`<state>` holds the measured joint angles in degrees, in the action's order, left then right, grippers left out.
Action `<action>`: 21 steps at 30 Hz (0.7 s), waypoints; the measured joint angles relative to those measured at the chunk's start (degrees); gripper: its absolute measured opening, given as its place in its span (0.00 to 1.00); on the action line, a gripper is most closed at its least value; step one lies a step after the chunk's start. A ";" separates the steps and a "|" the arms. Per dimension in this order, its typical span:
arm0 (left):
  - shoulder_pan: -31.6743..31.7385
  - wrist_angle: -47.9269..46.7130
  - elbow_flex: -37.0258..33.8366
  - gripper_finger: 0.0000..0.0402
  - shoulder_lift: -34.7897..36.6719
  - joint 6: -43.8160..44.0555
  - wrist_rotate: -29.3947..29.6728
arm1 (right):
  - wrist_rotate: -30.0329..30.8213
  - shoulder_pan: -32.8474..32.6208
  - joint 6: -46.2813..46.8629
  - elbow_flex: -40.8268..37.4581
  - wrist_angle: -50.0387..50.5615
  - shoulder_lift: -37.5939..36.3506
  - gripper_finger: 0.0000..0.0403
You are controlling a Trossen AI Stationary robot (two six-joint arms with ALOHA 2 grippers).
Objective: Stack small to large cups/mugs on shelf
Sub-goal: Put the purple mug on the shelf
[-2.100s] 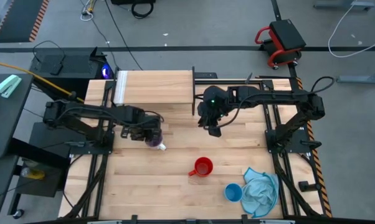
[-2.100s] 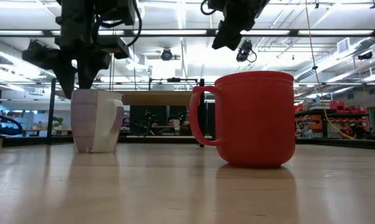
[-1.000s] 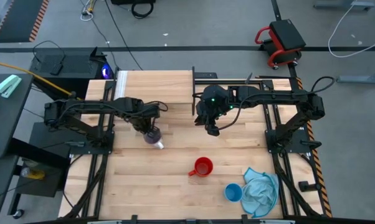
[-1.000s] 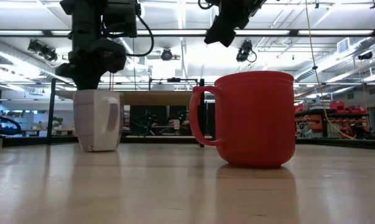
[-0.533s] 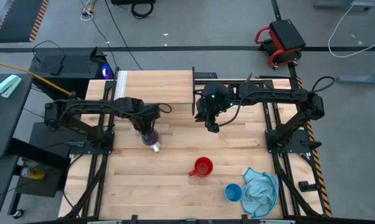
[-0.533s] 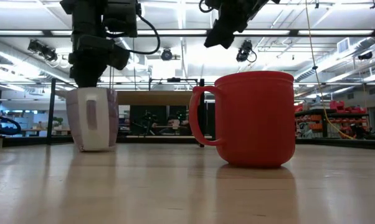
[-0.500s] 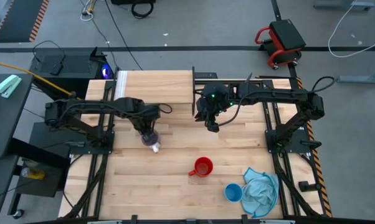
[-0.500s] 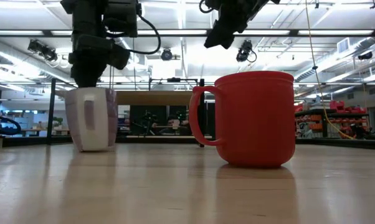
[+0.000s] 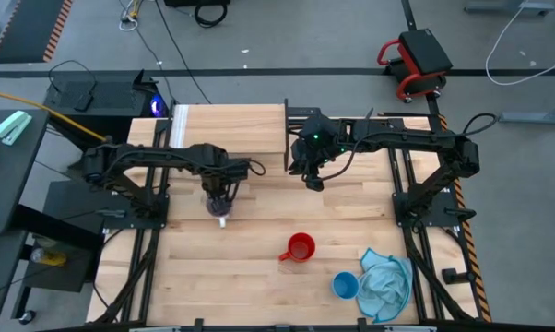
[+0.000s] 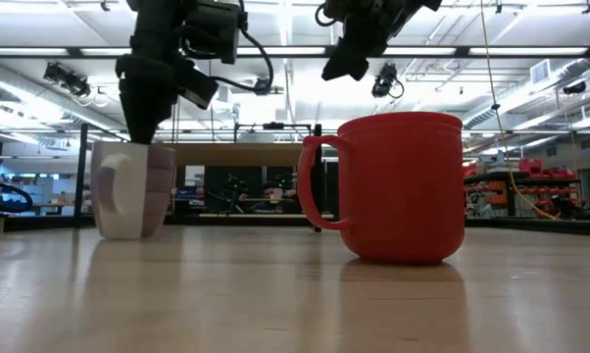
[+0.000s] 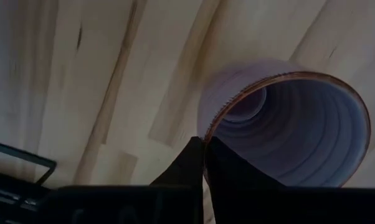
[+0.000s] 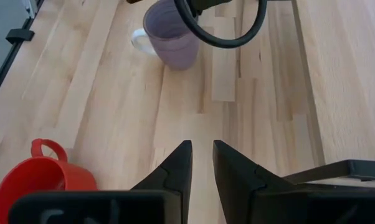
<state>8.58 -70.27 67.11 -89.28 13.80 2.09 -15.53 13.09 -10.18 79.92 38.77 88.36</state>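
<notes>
The pale purple cup [image 9: 219,208] stands upright on the table in front of the shelf [image 9: 230,129], its white handle [image 10: 105,191] toward the near side. My left gripper [image 9: 221,192] comes down on it from above and is shut on its rim. My right gripper [image 9: 312,181] hangs open and empty above the table beside the shelf's right end; its fingers [image 12: 201,149] show a narrow gap. The red cup [image 9: 301,247] stands near the table's middle, and the light blue cup [image 9: 344,285] at the near right. My left gripper pinches the purple cup's rim [image 11: 207,132] on its far side, one finger inside the cup and one outside against the wall. The fingers point down from above. The cup [image 10: 130,191] stays upright below them, its base at table level.
A light blue cloth [image 9: 386,282] lies bunched beside the blue cup at the near right corner. The shelf's black legs [image 9: 287,148] stand close to my right gripper. Bare tabletop [image 9: 213,277] lies between the purple and red cups and along the near left.
My left gripper has turned about its upright axis and shifted slightly toward the table's far edge, keeping hold of the rim. The purple cup has turned with it, its handle swinging from the right toward the near side. My right gripper has drifted a little toward the far edge.
</notes>
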 joint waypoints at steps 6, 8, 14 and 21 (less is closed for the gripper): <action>-0.02 0.06 0.00 0.08 -0.26 -0.67 -0.12 | 0.00 -0.12 0.14 0.00 1.11 0.00 0.18; -0.02 0.06 0.00 0.10 -0.26 -0.22 -0.18 | 0.01 -0.12 0.52 0.00 1.18 0.00 0.18; -0.02 0.14 -0.02 0.14 -0.26 0.54 -0.23 | 0.00 -0.12 1.07 0.00 1.32 0.00 0.18; 0.32 0.03 0.22 0.22 0.26 3.58 0.71 | 0.00 -0.14 1.21 0.00 1.50 0.00 0.18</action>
<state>8.90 -70.24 67.33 -89.02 17.38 2.80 -15.53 12.95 -8.97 79.92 40.27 88.36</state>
